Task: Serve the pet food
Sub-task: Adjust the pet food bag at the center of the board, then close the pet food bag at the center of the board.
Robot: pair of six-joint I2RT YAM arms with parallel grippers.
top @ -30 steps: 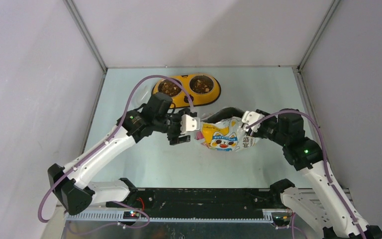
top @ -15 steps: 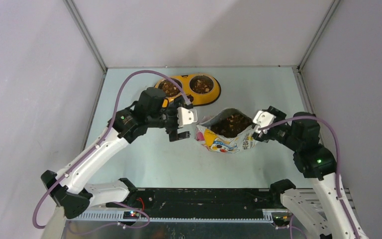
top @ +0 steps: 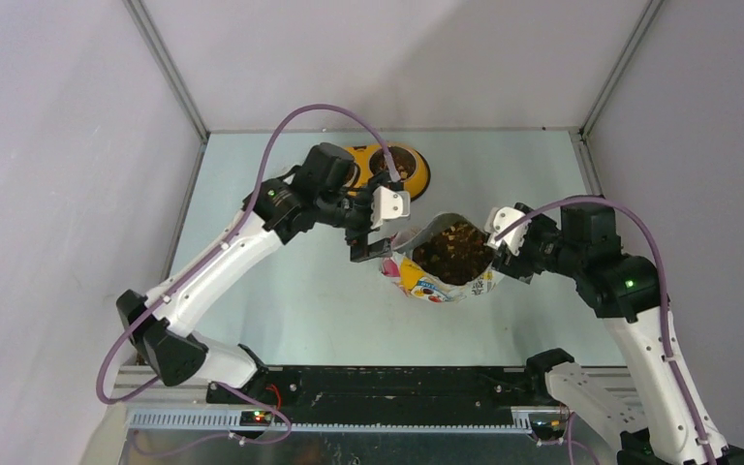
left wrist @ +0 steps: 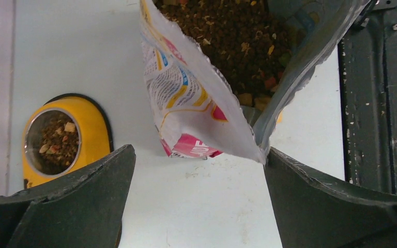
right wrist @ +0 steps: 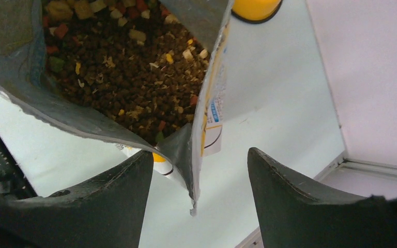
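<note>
Pet food [top: 453, 250] fills an open foil bag [top: 426, 286] standing upright on the pale table [top: 281, 291], midway between two robot arms and just on the near side of a yellow double bowl [top: 417, 174].

Seen from the wrists, the food is a heap of small dark-brown pellets [right wrist: 124, 72] flecked with tan, yellow, red and green bits. It sits deep inside the bag's dull silver lining, and the mouth gapes upward. The bag's outside is crinkled yellow and white with printed text and a pink base.

More of the same mix [left wrist: 57, 142] lies in a steel cup of the bowl, which stands apart from the bag.

The left gripper [top: 380, 232] hangs at the bag's left rim with its jaws spread as wide as they go. In its own camera one corner of the bag's mouth reaches down between the dark fingers [left wrist: 82, 201], right beside the right-hand one, and nothing is clamped.

The right gripper [top: 499, 247] is at the opposite rim with its fingers [right wrist: 289, 196] parted. The bag's other corner hangs between them, near the left-hand one, with table showing in the gap, and it too grips nothing.
</note>
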